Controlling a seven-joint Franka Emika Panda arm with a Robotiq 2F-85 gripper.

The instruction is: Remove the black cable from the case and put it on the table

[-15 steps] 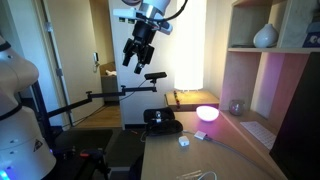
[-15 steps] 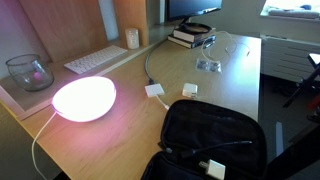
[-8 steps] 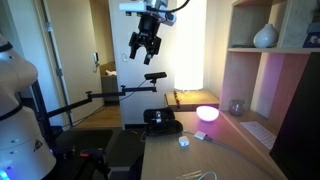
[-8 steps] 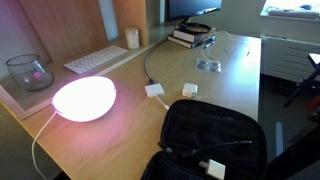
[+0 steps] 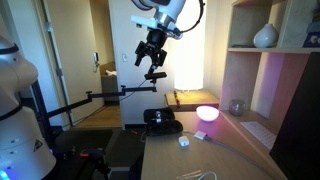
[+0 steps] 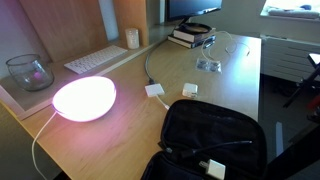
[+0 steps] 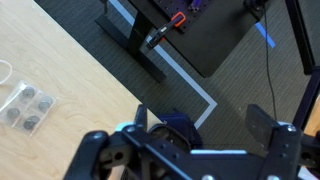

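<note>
A: Gripper (image 5: 153, 64)?
B: Hung high above the case (image 6: 215, 130), fingers spread, holding nothing.
A: Cable?
B: The black cable (image 6: 212, 148) lay inside the case, probably; it was dim in there.
A: Next?
B: Drop straight over the case, pinch the strand mid-length, dodge the white block (image 6: 215, 168), then lay it on the table (image 6: 125, 128).

text: none legible | keyboard (image 6: 96, 60): key legends too small to read | book stack (image 6: 190, 37): spines blurred | case (image 6: 215, 135): no mark legible | brands, numbers, signs: none readable in any view
</note>
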